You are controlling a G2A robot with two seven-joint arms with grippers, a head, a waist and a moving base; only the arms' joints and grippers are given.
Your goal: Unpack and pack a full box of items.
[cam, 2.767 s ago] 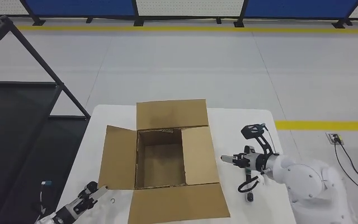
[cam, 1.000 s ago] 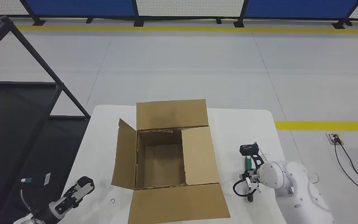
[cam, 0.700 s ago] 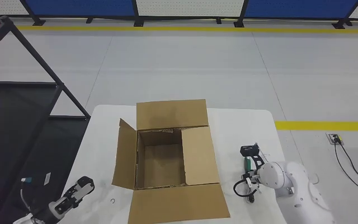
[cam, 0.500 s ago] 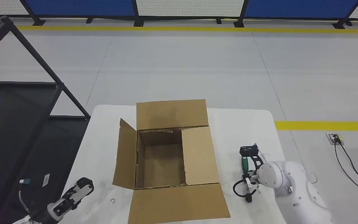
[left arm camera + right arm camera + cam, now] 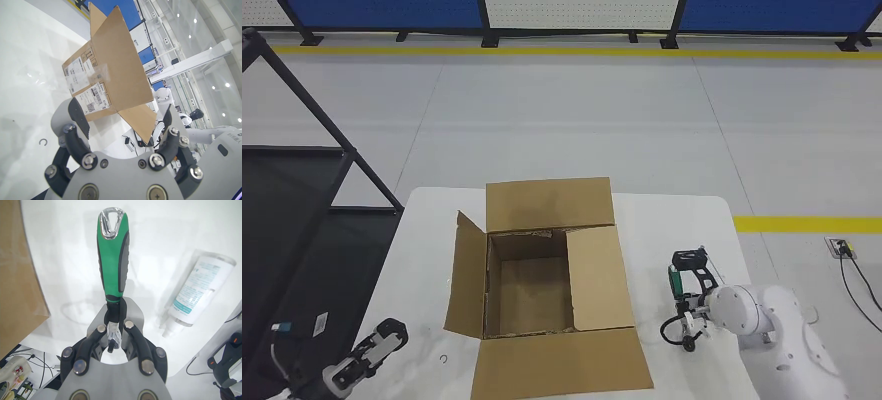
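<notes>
At the lower left of the top view, my left gripper (image 5: 389, 333) is hanging over the table (image 5: 432, 230) corner, well apart from the box (image 5: 532, 295). Its jaws are standing wide open with nothing between them. The box is sitting in the middle of the frame with all flaps out, and its floor is looking bare to me. At the right, my right gripper (image 5: 115, 312) is clamping the wrench (image 5: 112, 256) by its narrow neck just behind the ratchet head. The whole green handle is sticking out ahead of the jaws. I cannot tell whether the handle is resting on the table or hanging just above it. A bottle (image 5: 191, 291) is lying on its side just beside the wrench, apart from it. I am judging that the wrench is going into the box next, and the grip is worrying me. With the jaws pinching so near one end, the long handle may be swinging or drooping once I am carrying it. It may then be catching the right flap (image 5: 599, 278) on the way across. A careless turn could also be knocking the bottle and sending it rolling toward the table edge.
</notes>
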